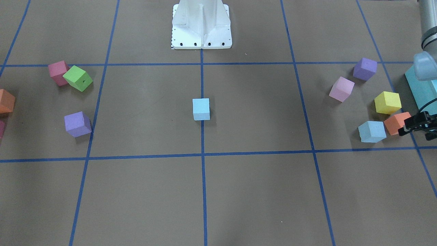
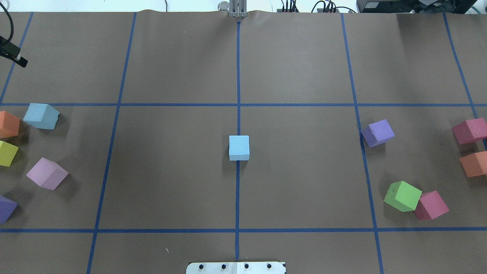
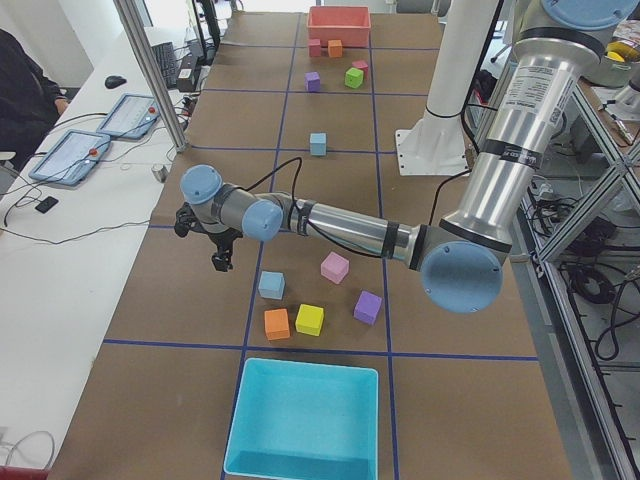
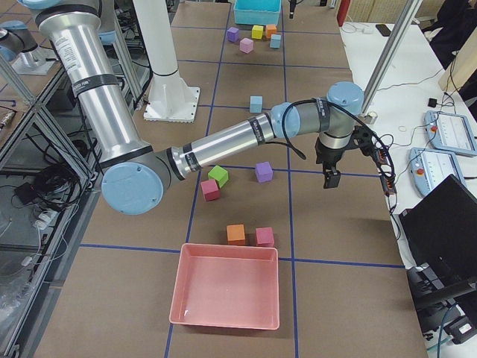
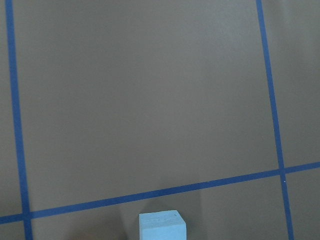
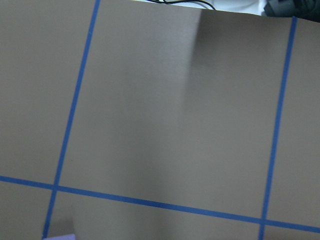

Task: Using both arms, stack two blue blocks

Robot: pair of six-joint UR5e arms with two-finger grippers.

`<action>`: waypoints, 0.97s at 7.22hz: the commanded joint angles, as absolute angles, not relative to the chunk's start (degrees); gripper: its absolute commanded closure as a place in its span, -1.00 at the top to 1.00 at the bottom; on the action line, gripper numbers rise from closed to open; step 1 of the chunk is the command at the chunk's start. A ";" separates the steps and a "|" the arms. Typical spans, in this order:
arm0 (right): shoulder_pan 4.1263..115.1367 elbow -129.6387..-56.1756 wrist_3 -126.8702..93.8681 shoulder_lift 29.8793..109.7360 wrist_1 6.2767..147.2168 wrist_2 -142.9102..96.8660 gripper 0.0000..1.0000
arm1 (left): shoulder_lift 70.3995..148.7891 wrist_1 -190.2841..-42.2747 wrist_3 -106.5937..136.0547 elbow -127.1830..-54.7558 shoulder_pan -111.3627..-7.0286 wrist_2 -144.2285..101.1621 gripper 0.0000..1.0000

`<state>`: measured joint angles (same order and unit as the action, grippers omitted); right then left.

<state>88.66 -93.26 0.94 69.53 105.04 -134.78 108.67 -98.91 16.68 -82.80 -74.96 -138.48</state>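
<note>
One pale blue block (image 1: pixel 201 109) sits at the table's centre on a blue tape line, also in the overhead view (image 2: pixel 239 147). The second blue block (image 1: pixel 372 131) lies among other cubes on my left side, seen overhead (image 2: pixel 41 116) and at the bottom edge of the left wrist view (image 5: pixel 162 226). My left gripper (image 1: pixel 416 132) hovers beside that cluster, past the orange cube (image 1: pixel 396 123); its fingers look apart and hold nothing. My right gripper (image 4: pixel 328 177) hangs over the table's far edge, seen only from the side; it is open.
Yellow (image 1: pixel 387 102), pink (image 1: pixel 341 89) and purple (image 1: pixel 364 69) cubes lie by the turquoise box (image 1: pixel 421 90). On the other side are green (image 1: pixel 78 78), red (image 1: pixel 58 72) and purple (image 1: pixel 78 124) cubes, and a pink tray (image 4: pixel 227 287). The white pedestal (image 1: pixel 201 25) stands behind the centre.
</note>
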 commanded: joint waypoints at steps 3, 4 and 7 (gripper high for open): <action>99.30 -96.42 20.51 83.64 108.29 -131.76 1.00 | 105.47 -112.38 21.60 -75.87 -71.19 -132.54 0.96; 100.53 -96.33 22.13 85.06 108.11 -131.23 1.00 | 105.38 -114.94 25.28 -75.59 -70.67 -132.54 0.96; 100.64 -85.65 21.10 86.49 92.34 -129.20 1.00 | 105.29 -116.46 28.48 -75.93 -69.09 -132.54 0.96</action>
